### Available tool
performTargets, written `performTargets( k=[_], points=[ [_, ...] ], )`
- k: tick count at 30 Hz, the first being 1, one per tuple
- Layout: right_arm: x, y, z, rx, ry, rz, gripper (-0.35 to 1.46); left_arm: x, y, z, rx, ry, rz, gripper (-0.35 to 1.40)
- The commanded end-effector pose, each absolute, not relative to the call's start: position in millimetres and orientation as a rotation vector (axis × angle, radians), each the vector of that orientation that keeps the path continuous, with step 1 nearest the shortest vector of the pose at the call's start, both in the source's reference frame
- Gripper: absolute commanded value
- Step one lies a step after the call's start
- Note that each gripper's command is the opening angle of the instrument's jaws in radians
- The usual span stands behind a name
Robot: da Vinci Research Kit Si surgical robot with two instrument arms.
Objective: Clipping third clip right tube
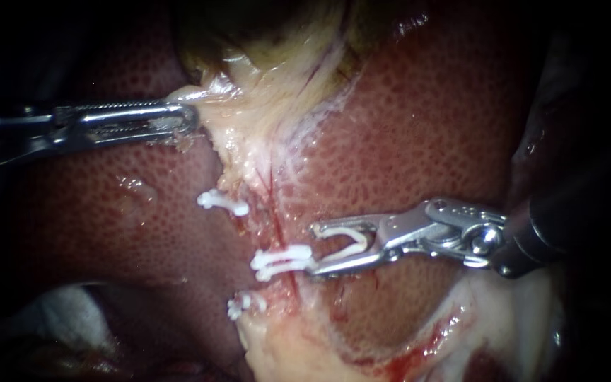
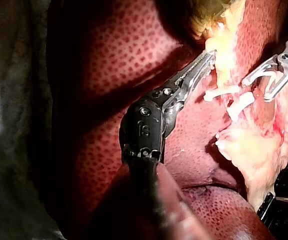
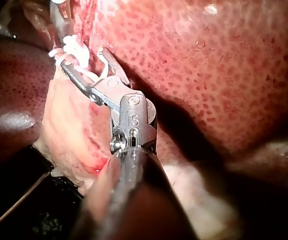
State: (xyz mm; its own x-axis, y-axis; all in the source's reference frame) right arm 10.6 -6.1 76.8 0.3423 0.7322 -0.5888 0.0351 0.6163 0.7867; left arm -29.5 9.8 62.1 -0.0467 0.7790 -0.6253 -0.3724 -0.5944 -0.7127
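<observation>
Endoscope view: right instrument's (image 1: 312, 248) wide jaws hold 1 open clip (image 1: 342, 228) beside the tube (image 1: 276, 223).

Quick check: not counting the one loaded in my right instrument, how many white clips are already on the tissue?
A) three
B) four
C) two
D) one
B: the endoscope view shows four on the tissue: the upper clip, the two middle clips and the lower clip.
</observation>
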Motion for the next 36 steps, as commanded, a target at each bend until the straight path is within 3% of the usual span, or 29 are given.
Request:
performTargets(
  k=[1, 25, 36],
  points=[
    [10.7, -5.9, 76.7, 0.809, 1.147, 0.525, 0.49, -29.5, 9.8, 62.1, -1.396, -0.462, 1.761, -0.35],
    [16.2, -5.2, 79.2, 0.792, 1.148, 0.541, 0.49, -29.8, 9.7, 62.0, -1.395, -0.46, 1.761, -0.35],
    [17.3, -6.3, 77.2, 0.978, 1.259, 0.59, 0.49, -29.8, 9.8, 62.1, -1.395, -0.461, 1.761, -0.35]
  ],
)
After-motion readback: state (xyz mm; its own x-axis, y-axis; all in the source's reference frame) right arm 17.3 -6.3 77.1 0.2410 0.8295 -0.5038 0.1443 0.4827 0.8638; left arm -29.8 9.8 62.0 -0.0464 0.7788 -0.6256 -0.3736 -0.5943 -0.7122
